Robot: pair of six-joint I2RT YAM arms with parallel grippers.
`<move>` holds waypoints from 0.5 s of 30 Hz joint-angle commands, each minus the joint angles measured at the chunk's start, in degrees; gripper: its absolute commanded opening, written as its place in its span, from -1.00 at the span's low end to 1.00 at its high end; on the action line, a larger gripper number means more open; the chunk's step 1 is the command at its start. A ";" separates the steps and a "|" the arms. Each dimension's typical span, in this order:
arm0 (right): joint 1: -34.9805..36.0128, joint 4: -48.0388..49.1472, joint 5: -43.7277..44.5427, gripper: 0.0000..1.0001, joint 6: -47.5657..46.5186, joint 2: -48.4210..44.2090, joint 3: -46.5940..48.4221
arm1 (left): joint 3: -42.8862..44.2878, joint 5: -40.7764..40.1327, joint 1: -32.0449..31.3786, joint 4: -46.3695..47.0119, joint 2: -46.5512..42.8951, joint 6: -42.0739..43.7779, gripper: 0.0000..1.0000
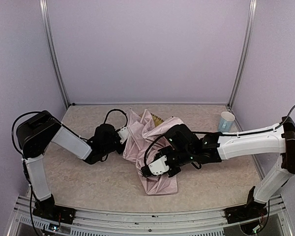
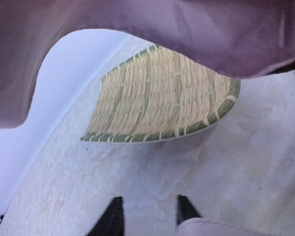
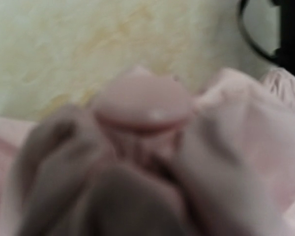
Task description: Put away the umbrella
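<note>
- Pale pink umbrella (image 1: 155, 132), collapsed and crumpled, centre of the overhead view.
- Right gripper (image 1: 147, 171), lower centre, clamped on the pink handle (image 3: 137, 103).
- Left gripper (image 2: 150, 216), left of the fabric, fingers apart, holding nothing.
- Woven bamboo tray (image 2: 162, 93) partly under the fabric.

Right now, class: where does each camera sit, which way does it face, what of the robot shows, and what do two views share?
Top external: above and behind the bases, looking down on the table; both arms show.
Left wrist: on the left arm, facing low across the table at the woven tray; two fingers show, apart.
Right wrist: on the right arm, close against the umbrella handle; blurred folds of pink fabric flank it.
Shared: top and left wrist both show tray and umbrella.
</note>
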 commanded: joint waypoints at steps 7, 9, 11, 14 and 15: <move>4.60 -5.92 7.09 -1.00 9.32 4.74 -1.18 | 11.96 -18.02 6.75 -12.77 -0.63 -21.80 0.96; 5.44 -8.79 7.86 -1.00 11.36 6.33 -0.05 | 14.86 -21.99 8.86 -17.85 -0.82 -26.61 0.97; 6.01 -11.57 7.86 -1.00 13.80 8.09 1.84 | 16.57 -24.44 10.92 -22.22 -2.09 -30.35 0.98; 6.27 -15.56 7.37 -0.96 17.81 11.28 5.58 | 13.27 -25.30 11.79 -21.54 -7.57 -32.07 0.98; 6.27 -17.05 7.22 -0.92 19.36 12.66 7.28 | 10.98 -25.01 11.36 -20.06 -10.04 -32.03 0.97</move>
